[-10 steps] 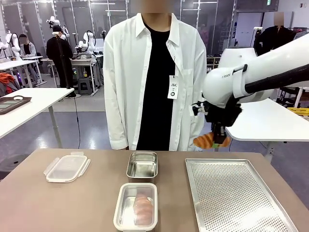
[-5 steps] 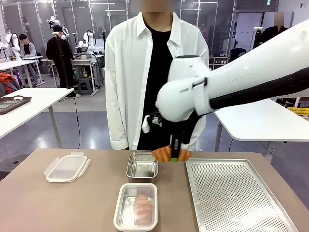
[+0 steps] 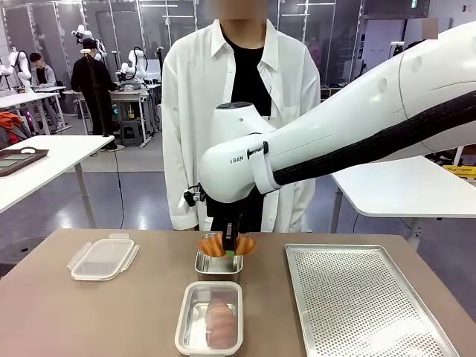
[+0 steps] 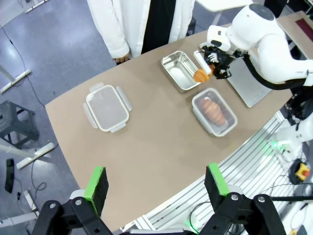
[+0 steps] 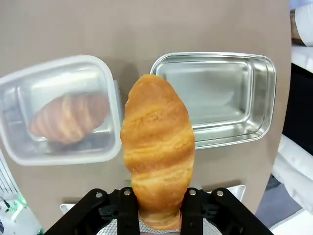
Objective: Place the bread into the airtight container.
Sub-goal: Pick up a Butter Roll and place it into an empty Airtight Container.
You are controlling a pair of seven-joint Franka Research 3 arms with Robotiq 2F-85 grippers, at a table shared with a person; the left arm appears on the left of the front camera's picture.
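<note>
And there's the right gripper (image 3: 227, 244), fingers clamped tight on the golden-brown croissant (image 3: 213, 245). It hangs just over the near edge of the empty rectangular steel container (image 3: 203, 262) at mid-table. From the right wrist camera the pastry sits above the strip between that tin and its neighbour. That neighbour, a translucent-rimmed steel container (image 3: 186, 327) nearer the robot, holds a second croissant (image 3: 221, 321); it looks lidded, hard to be sure. A clear plastic lid (image 3: 103, 258) lies at the left and a perforated metal baking tray (image 3: 357, 297) at the right. The left gripper (image 4: 156, 181) is high above the table, green pads spread wide, nothing between them.
</note>
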